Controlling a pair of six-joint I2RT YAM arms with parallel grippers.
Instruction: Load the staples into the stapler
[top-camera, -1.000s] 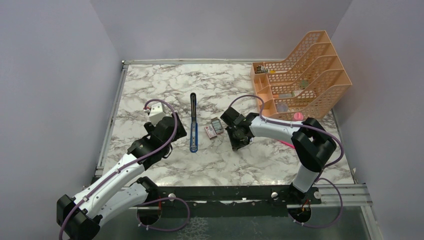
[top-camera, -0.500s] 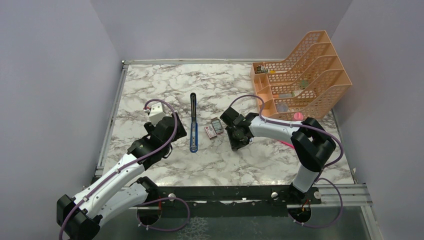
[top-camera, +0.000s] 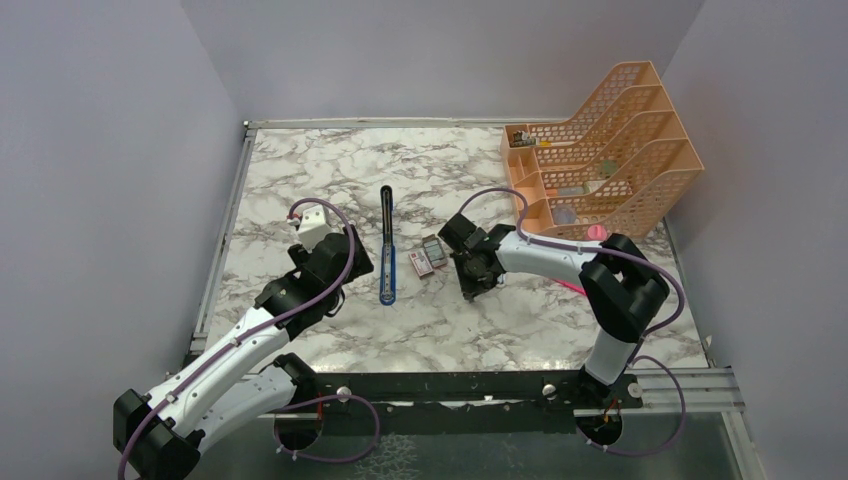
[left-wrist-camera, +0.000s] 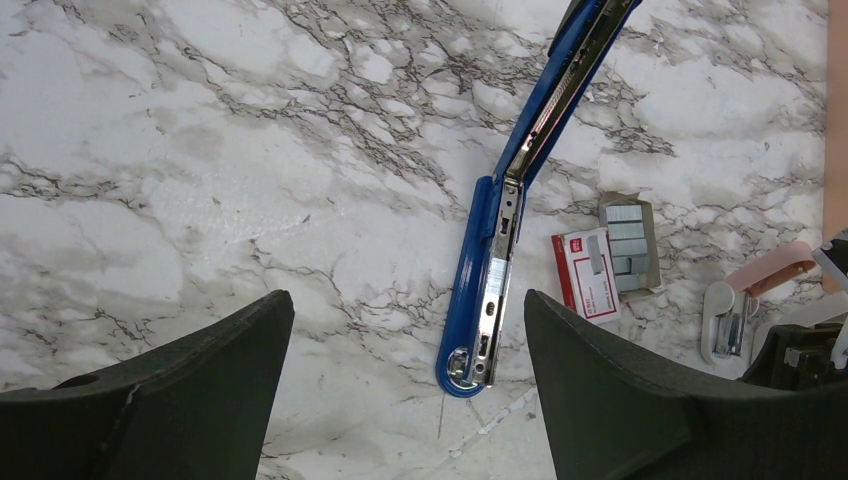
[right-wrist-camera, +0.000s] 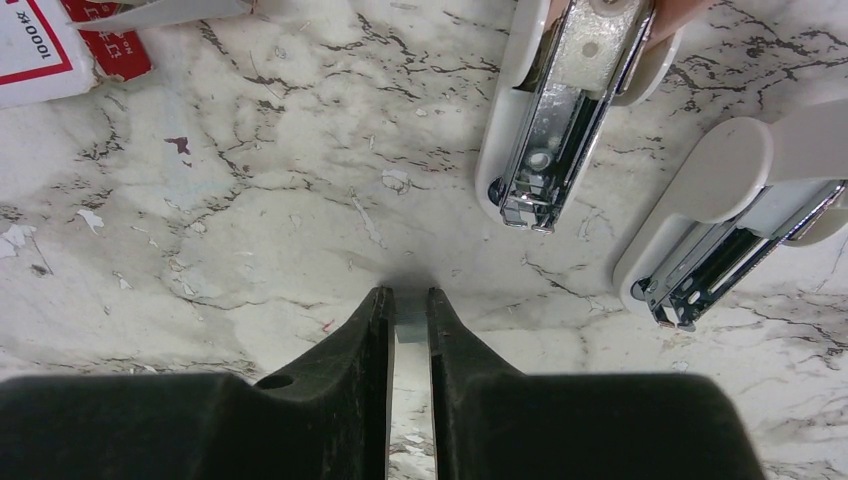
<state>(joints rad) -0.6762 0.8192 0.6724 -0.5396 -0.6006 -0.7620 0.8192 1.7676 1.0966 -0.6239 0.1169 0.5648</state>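
Two fingers of the right gripper (right-wrist-camera: 409, 303) are pinched shut on a thin silvery staple strip (right-wrist-camera: 409, 338), whose end pokes just past the tips, low over the table (top-camera: 300, 170); the left gripper (left-wrist-camera: 407, 300) hangs with its fingers spread wide and nothing between them, just left of the stapler (left-wrist-camera: 478, 268).

The stapler lies flat and opened out near the middle of the table, black top arm (left-wrist-camera: 590, 35) towards the far side, blue base and bare metal channel (left-wrist-camera: 500, 262) towards the arms; the staples box (left-wrist-camera: 588, 276) and grey tray (left-wrist-camera: 627, 245) sit just to its right, close but apart from it.

The strip is likely feather-light, stiff along its length yet brittle; a hard or twisted squeeze could snap it, so holding it across its narrow width suits. The stapler looks rigid and light enough to skid on polished marble; steadying the blue base by its sides seems wise.

The marble is smooth, veined and flat; two small white staplers (right-wrist-camera: 560, 110) lie just beyond the right fingers; an orange file rack (top-camera: 600, 150) fills the far right corner; plain lilac walls (top-camera: 100, 200) close in three sides.
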